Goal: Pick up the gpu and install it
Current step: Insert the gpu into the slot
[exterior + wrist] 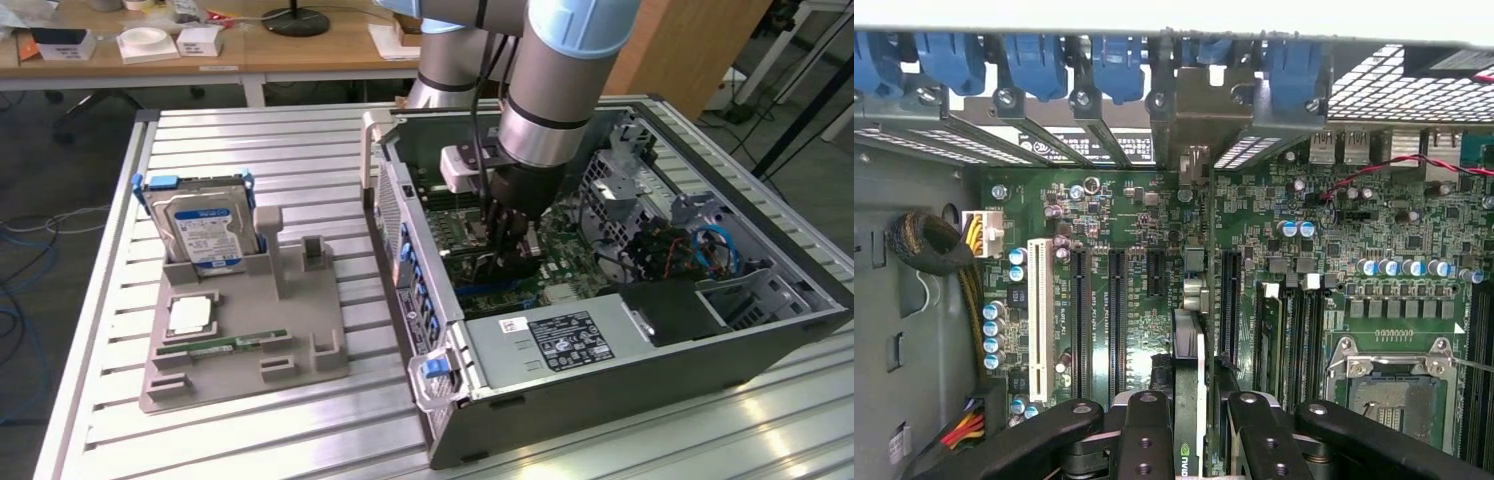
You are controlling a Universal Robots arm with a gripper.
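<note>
The hand (pixel 511 262) holds the gpu (pixel 518 250) upright inside the open computer case (pixel 641 340).

No text legible anywhere.

- Hard drive (pixel 200 232), well off from the hand: blue-white label, print too small to read.
- Power supply (pixel 567 340), just beside the hand: black label with white print plus a small white sticker, both unreadable.
- Motherboard (pixel 1124 250) below the hand: white silkscreen along the slots, can't make it out.
- Card (pixel 1189 400) between the hand's fingers: green logo mark on its edge, not readable.
</note>
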